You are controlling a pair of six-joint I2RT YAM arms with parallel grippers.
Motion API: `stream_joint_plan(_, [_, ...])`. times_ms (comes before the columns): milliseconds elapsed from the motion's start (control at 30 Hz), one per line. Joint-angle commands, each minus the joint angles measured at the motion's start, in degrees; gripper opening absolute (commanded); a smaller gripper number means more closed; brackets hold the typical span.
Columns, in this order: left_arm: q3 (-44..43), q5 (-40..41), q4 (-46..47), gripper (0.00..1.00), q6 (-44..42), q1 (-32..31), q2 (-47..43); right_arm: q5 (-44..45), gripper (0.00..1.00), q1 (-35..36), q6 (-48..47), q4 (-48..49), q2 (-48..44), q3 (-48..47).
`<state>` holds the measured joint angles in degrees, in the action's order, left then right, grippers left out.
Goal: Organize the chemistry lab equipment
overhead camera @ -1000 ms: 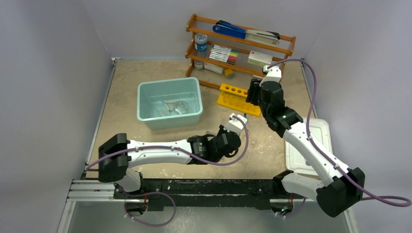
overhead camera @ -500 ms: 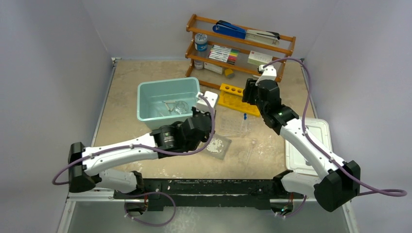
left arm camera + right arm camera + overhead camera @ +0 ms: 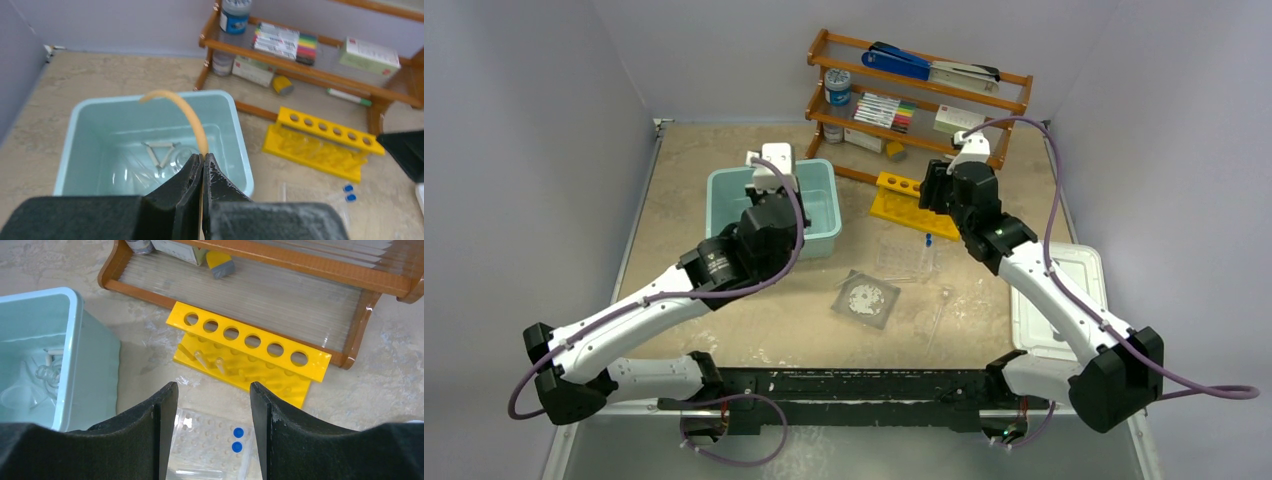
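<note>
My left gripper (image 3: 202,160) is shut on the long amber rubber tube (image 3: 185,112), which arcs up over the teal bin (image 3: 75,145). In the top view that gripper (image 3: 769,195) hangs above the bin (image 3: 819,240). A round glass flask (image 3: 178,156) and a white triangle (image 3: 157,150) lie inside the bin. My right gripper (image 3: 212,410) is open and empty above a clear well plate (image 3: 210,445) with two blue caps, just in front of the yellow holed rack (image 3: 250,340). The square transparent dish (image 3: 866,298) lies on the table.
A wooden shelf (image 3: 924,85) at the back holds markers, a blue stapler and boxes. The white lid (image 3: 1064,300) lies at the right edge. A thin clear tube (image 3: 939,305) lies right of the dish. The yellow rack (image 3: 899,200) stands right of the bin, in front of the shelf.
My left arm has swung from the front middle of the table up and left to above the bin, uncovering the square dish. My right gripper has shifted slightly left.
</note>
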<state>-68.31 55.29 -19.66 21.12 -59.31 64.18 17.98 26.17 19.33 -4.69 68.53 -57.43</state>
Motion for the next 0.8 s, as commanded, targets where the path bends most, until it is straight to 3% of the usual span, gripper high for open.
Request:
stream_joint_plan(0, [-8.48,1.73,1.13,0.0,-5.02,3.41,1.24,-1.27,0.58,-0.27,0.28,2.97,0.59,-3.45])
stream_joint_plan(367, [-17.57,6.13,8.01,0.0,-18.3,10.57,8.33,-1.92,0.58,-0.25,-0.1,4.29,1.55,-2.08])
stream_joint_plan(767, [-4.89,-7.79,10.19,0.0,-2.14,28.75,11.15,-1.0,0.58,-0.35,-1.36,6.58,4.89,0.63])
